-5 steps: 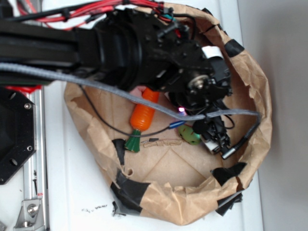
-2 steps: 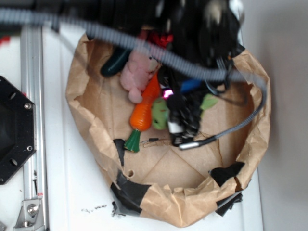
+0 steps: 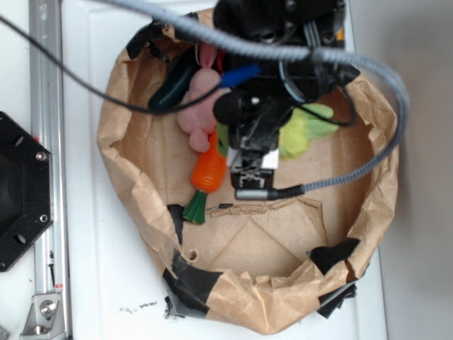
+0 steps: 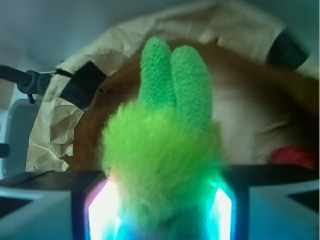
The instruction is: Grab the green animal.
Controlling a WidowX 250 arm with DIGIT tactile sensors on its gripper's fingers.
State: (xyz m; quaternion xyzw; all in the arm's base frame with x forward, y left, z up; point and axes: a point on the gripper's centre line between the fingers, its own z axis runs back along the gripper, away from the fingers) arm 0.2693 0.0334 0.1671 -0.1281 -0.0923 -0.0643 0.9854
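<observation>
Paper bowl (image 3: 124, 152) as landmark, crumpled brown rim patched with black tape (image 3: 190, 278), sitting on a white table (image 3: 92, 283). Inside, lower half of the floor bare and open; upper half crowded. Gripper (image 3: 255, 152) raised over the bowl's middle, clamped on the green animal (image 3: 304, 131), which bulges out toward the bowl's right wall. In the wrist view, green animal (image 4: 162, 150) filling the gap between both fingers (image 4: 40, 210), fur pressed against the lit pads, two ears pointing at the far rim (image 4: 200, 20). Carrot (image 3: 210, 168) just left of the gripper, leafy end (image 3: 195, 208) toward the bare floor. Pink bunny (image 3: 199, 106) above the carrot, touching it. Cucumber (image 3: 173, 88) beside the bunny, against the upper-left wall. Grey cable (image 3: 368, 106) looping over the right rim. Metal rail (image 3: 44, 106) well left of the bowl, outside it
</observation>
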